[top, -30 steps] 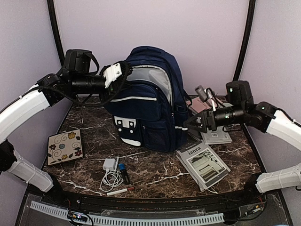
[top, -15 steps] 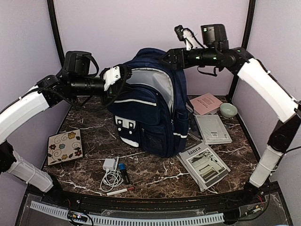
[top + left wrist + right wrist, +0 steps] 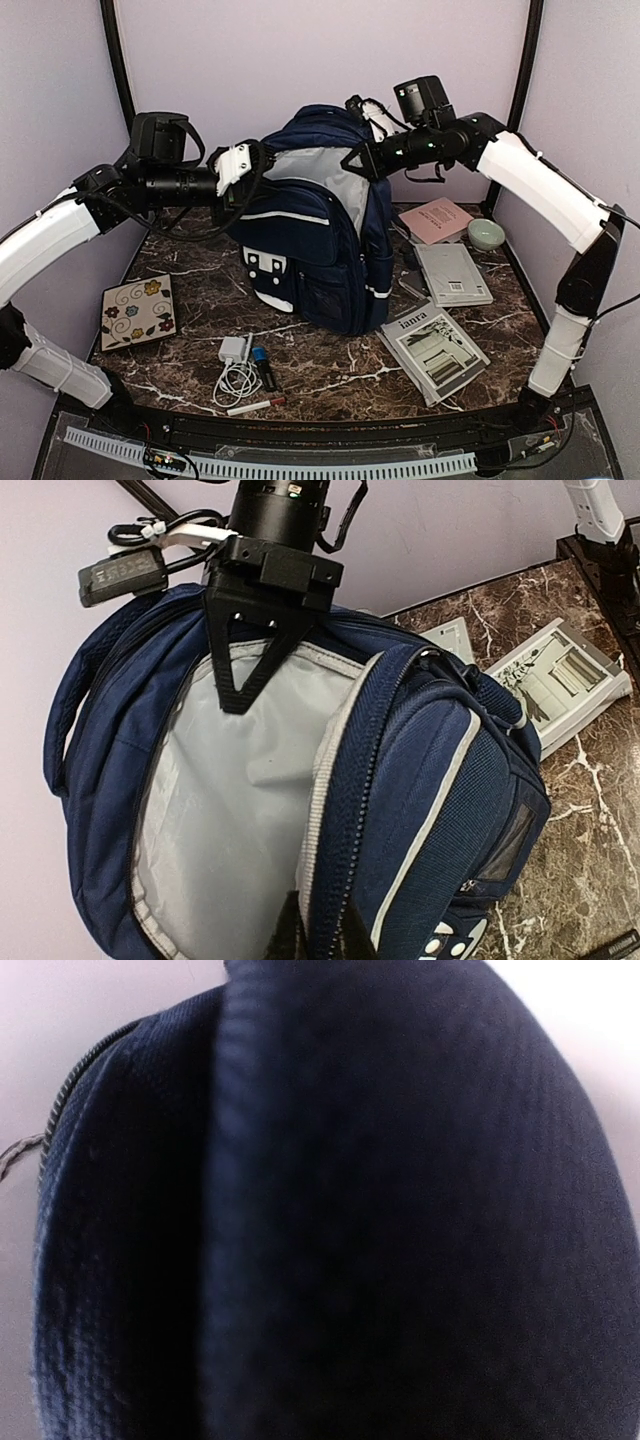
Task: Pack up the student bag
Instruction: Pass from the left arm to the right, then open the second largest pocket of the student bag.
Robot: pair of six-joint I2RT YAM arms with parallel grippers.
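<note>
Left gripper (image 3: 318, 932) clamps the front zipper edge of the backpack (image 3: 320, 250); right gripper (image 3: 238, 692) at its rear rim, spread unclear; mouth gapes between.

Dark marble table (image 3: 330, 375) with white veining. The student bag (image 3: 320, 250) stands upright on it, between and below the left gripper (image 3: 250, 160) and the right gripper (image 3: 352, 160). Well below and outboard of the left gripper lies a floral-patterned square card (image 3: 139, 311). Below that gripper, toward the arm bases, are a white charger (image 3: 235, 350) with its coiled cable (image 3: 237, 382), a small blue-and-black object (image 3: 263, 366) just beside them, and a white marker (image 3: 255, 405). Below and outboard of the right gripper lie a pink notebook (image 3: 438, 219), a pale green bowl (image 3: 486, 234), a grey booklet (image 3: 452, 273) and a magazine (image 3: 432, 350).
</note>
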